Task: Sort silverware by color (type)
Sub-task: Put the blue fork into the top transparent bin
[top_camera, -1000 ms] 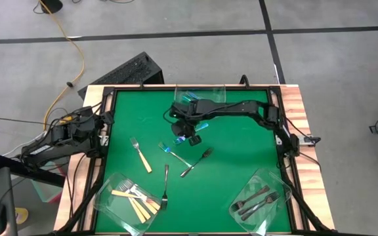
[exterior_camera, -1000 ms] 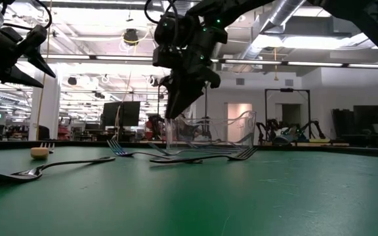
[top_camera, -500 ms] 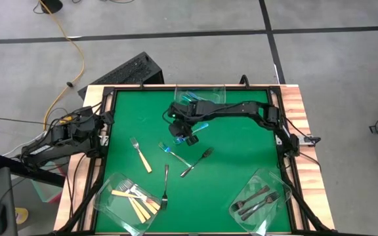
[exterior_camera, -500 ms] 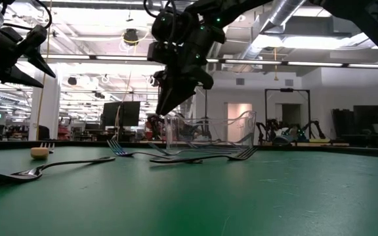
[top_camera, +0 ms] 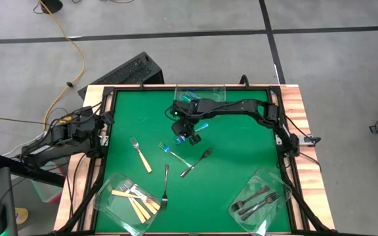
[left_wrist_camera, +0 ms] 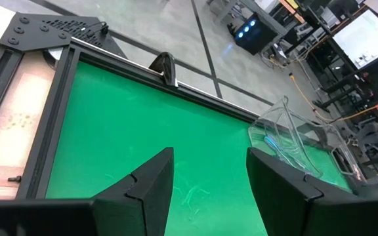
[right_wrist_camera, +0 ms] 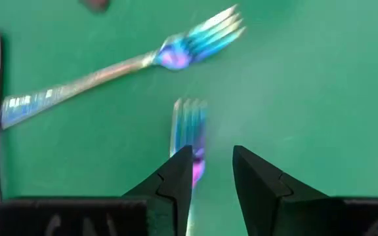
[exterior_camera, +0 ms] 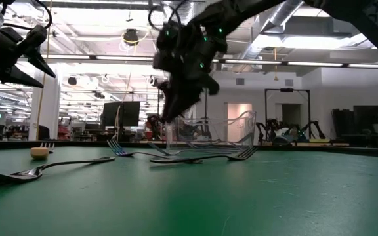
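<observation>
Right claw (top_camera: 188, 135) hangs above the middle of the bench (top_camera: 241, 157), its fingers (right_wrist_camera: 176, 177) open and empty above 1 blue fork (right_wrist_camera: 189, 128) lying on the bench. Left claw (left_wrist_camera: 209, 190) waits at the bench's left edge, fingers apart.

The step in hand looks like picking up this fork to carry it to the far tub (top_camera: 210, 92), just beyond the claw. To do it well, the fork should be kept level and lifted clear of the tub's wall, then let go low inside, so it neither bounces out nor tips the light plastic.

3 clear tubs stand on the bench. The near-left tub (top_camera: 107, 195) holds several tan forks (top_camera: 133, 196). The near-right tub (top_camera: 275, 181) holds about 3 dark forks (top_camera: 254, 198). The far tub shows something blue inside; I cannot count it.

5 forks lie loose near the middle: 1 tan fork (top_camera: 140, 155), 2 loose blue forks (top_camera: 174, 155), and 2 grey forks (top_camera: 197, 162), the second (top_camera: 165, 187) touching the near-left tub's edge.
</observation>
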You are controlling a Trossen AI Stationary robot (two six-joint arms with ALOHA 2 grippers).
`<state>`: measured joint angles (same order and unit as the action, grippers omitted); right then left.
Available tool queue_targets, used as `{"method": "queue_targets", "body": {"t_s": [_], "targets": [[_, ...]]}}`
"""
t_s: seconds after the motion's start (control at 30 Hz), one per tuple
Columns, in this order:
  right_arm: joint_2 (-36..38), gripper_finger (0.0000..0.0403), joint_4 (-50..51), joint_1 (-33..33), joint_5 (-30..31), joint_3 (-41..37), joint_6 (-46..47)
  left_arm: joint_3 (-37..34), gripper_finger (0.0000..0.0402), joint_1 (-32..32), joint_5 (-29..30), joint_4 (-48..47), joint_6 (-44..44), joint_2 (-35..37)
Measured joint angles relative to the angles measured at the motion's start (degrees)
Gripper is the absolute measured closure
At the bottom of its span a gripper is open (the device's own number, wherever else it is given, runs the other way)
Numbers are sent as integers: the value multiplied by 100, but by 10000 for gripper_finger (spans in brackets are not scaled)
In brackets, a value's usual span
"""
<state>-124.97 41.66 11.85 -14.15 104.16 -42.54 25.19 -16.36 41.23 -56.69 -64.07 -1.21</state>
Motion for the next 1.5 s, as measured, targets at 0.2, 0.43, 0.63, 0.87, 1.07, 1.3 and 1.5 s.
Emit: {"method": "queue_targets", "body": {"t_s": [0.2, 0.43, 0.63, 0.87, 1.07, 1.3, 1.5], "targets": [[-2, 227, -34, 138, -16, -575, 46, 0, 226, 0, -4, 0, 0, 0], [-4, 171, -158, 318, 17, -788, 214, 0, 226, 0, -4, 0, 0, -2], [-2, 177, -248, 379, 104, -1005, 352, 0, 226, 0, -7, 0, 0, -2], [16, 196, -628, 319, 243, -1349, 364, 0, 226, 0, -9, -2, 0, -2], [22, 211, -848, 160, 653, -1366, 498, 0, 226, 0, -5, -6, 0, -2], [-213, 239, -815, 104, 633, -1336, 509, 0, 226, 0, -1, -11, 0, -2], [-374, 255, -592, 109, 603, -1316, 552, 0, 226, 0, -30, -23, 0, -2]]}}
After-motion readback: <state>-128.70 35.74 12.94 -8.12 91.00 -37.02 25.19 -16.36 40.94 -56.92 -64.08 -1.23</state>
